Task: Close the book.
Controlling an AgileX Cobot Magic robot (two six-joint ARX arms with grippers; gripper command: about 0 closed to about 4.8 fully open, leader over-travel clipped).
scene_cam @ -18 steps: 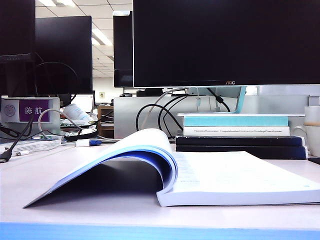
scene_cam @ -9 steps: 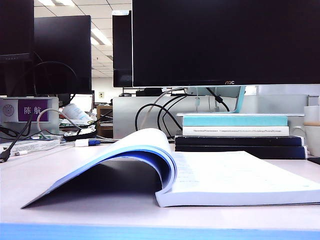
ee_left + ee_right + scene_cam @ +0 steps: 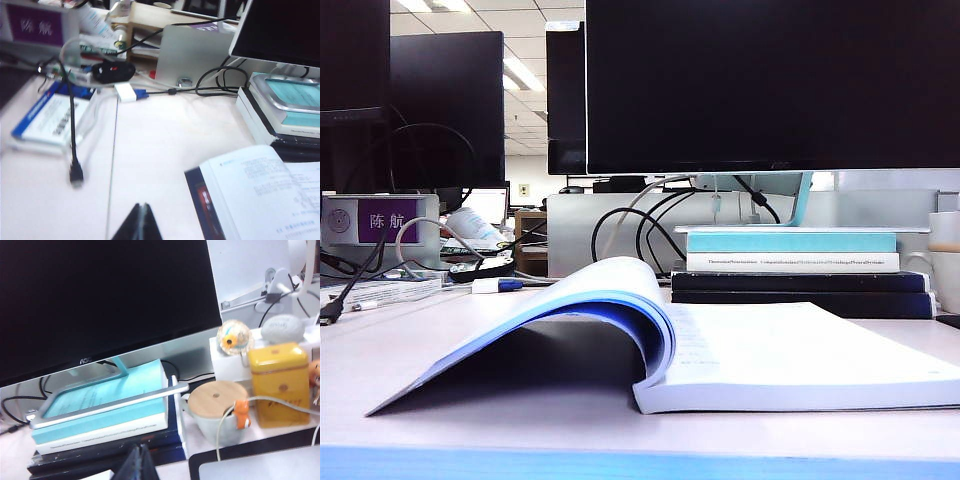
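The book (image 3: 720, 350) lies open on the white table (image 3: 520, 420), in front of the monitor (image 3: 770, 80) and just ahead of the piled books (image 3: 795, 270). Its thick block of white pages lies flat to the right in the exterior view, printed side up. The cover and a few front leaves arch up from the spine and slope down to the left, outer edge resting on the table, blue underside showing. Spine runs roughly front-to-back, away from the exterior camera, so the open spread lies left-right. In the left wrist view the book (image 3: 255, 195) shows a dark cover edge with a red mark beside the printed page.

Left gripper (image 3: 139, 224) hangs above bare table near the book's cover side, not touching it; the two dark fingertips meet at a point, closed on nothing. Right gripper (image 3: 136, 465) is up in the air well in front of the piled books (image 3: 105, 415) under the monitor stand (image 3: 107, 395), fingertips likewise pressed together and empty. A lidded mug (image 3: 217, 410) and yellow tin (image 3: 280, 382) stand beside that pile. A black cable (image 3: 74, 135) and a blue-and-white booklet (image 3: 50, 117) lie farther left on the table.
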